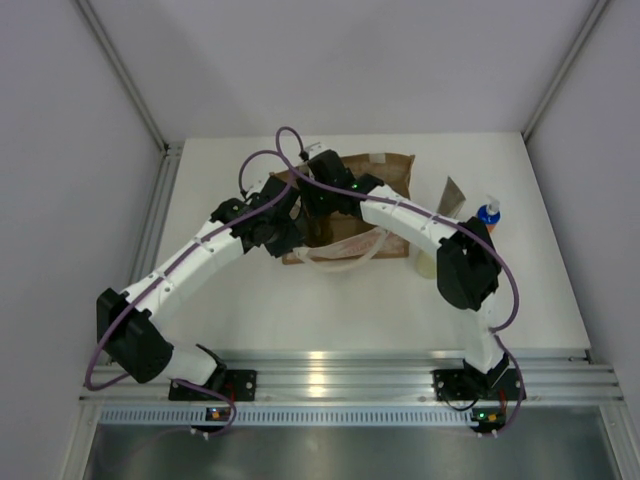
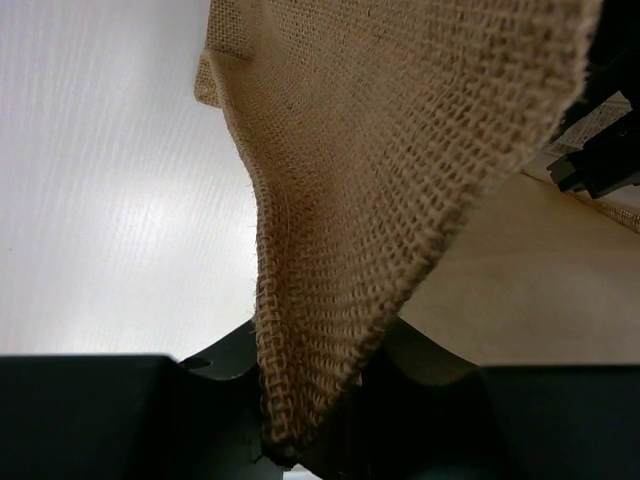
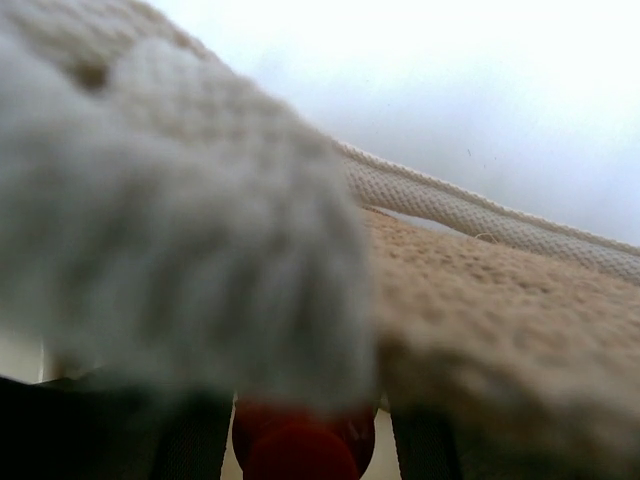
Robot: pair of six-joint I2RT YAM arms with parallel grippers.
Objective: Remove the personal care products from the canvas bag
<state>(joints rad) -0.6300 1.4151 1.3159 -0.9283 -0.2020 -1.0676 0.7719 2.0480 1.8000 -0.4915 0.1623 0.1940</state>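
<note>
The brown canvas bag (image 1: 388, 170) stands at the far middle of the table, mouth up. My left gripper (image 1: 288, 216) is shut on the bag's left edge; the woven fabric (image 2: 380, 200) runs down between its jaws (image 2: 310, 400). My right gripper (image 1: 318, 195) is inside the bag's mouth, with a red bottle cap (image 3: 300, 452) between its fingers (image 3: 305, 440); the bottle's body is hidden. A blurred white rope handle (image 3: 180, 230) covers much of the right wrist view. An orange-blue bottle (image 1: 488, 213), a grey sachet (image 1: 455, 195) and a pale-yellow bottle (image 1: 427, 263) are on the table to the right.
A rope handle (image 1: 345, 262) loops out in front of the bag. The right arm's elbow (image 1: 467, 265) hangs over the items on the right. White walls enclose the table, and a metal rail (image 1: 330, 380) runs along the near edge.
</note>
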